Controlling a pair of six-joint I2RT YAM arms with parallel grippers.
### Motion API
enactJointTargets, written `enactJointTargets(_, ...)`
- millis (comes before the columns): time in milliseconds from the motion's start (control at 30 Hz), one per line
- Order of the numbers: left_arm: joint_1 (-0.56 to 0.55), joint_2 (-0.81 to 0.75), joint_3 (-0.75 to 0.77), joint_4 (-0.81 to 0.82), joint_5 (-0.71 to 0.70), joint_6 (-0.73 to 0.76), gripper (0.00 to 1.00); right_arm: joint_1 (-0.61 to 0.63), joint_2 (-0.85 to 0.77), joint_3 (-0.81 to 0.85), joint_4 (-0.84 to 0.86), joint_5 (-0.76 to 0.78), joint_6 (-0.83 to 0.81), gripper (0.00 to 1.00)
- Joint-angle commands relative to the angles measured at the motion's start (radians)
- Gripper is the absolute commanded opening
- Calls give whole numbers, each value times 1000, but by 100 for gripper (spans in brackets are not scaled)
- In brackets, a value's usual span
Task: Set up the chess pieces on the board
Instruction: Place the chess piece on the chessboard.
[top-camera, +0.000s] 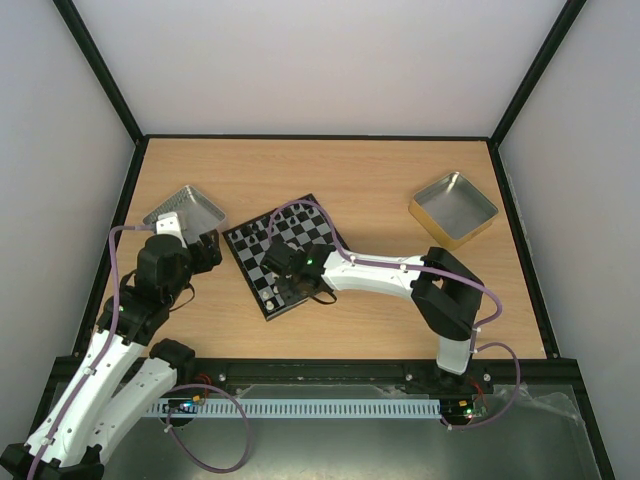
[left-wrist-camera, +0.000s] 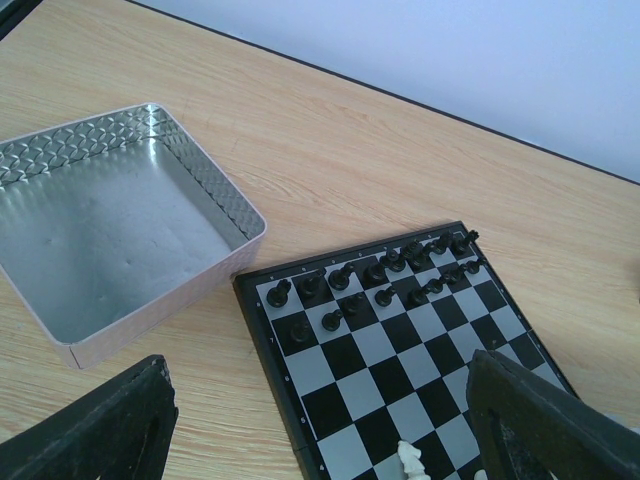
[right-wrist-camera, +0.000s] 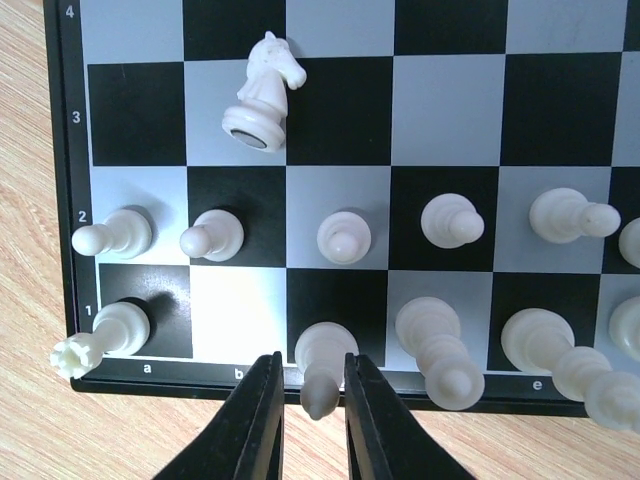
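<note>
The board (top-camera: 250, 258) lies left of centre, angled. Black pieces (left-wrist-camera: 380, 275) fill its far two rows. White pieces (right-wrist-camera: 450, 220) stand in its near two rows in the right wrist view. A white knight (right-wrist-camera: 263, 90) lies on its side on b3, and square b1 is bare. My right gripper (right-wrist-camera: 311, 365) hangs over the near edge, its jaws a little apart on either side of the white bishop (right-wrist-camera: 322, 360) standing on c1, with small gaps. My left gripper (left-wrist-camera: 320, 430) is wide open and empty above the board's left edge (left-wrist-camera: 270, 370).
A silver tray (left-wrist-camera: 215, 175) with nothing in it sits just left of the board, also in the top view (top-camera: 185, 210). A gold tray (top-camera: 480, 215) sits at the far right. A white rook (right-wrist-camera: 115, 328) stands on a1. Black frame rails edge the table.
</note>
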Motion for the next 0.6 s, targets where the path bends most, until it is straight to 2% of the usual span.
enactJointTargets(0, 2, 2, -9, 12, -10, 11, 81, 7, 13, -17, -9, 2, -8, 17)
enactJointTargets(233, 2, 3, -10, 12, -10, 12, 81, 6, 17, -21, 7, 15, -9, 6)
enactJointTargets(567, 2, 4, -10, 12, -12, 11, 81, 6, 19, -17, 38, 56, -7, 6)
